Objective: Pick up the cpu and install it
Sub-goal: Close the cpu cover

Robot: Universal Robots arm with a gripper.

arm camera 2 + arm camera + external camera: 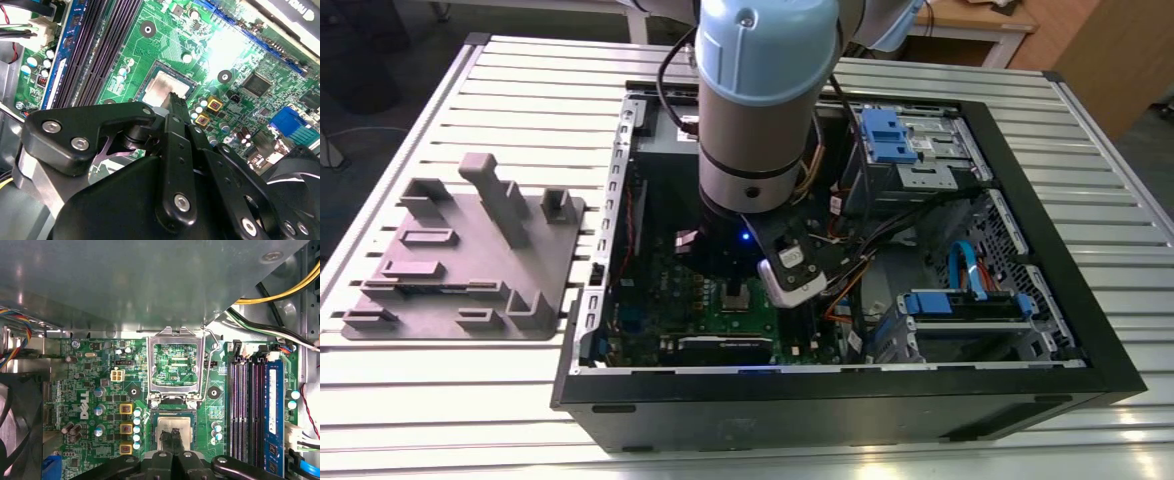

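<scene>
In the exterior view the arm (761, 100) hides part of the green motherboard (654, 290) where the cpu (739, 293) lies; in the second wrist view the gripper (173, 97), fingers (174, 130) pressed together, touches the cpu (161, 89); in the first wrist view the open socket lid (176, 336) stands beside it.

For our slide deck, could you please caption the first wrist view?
Shut black gripper over the silvery-grey square cpu lying in the socket of the green motherboard, hinged metal retention frame open.

Slatted metal table (454, 400) (pale, ribbed); a wooden desk (981, 18) behind it.
</scene>
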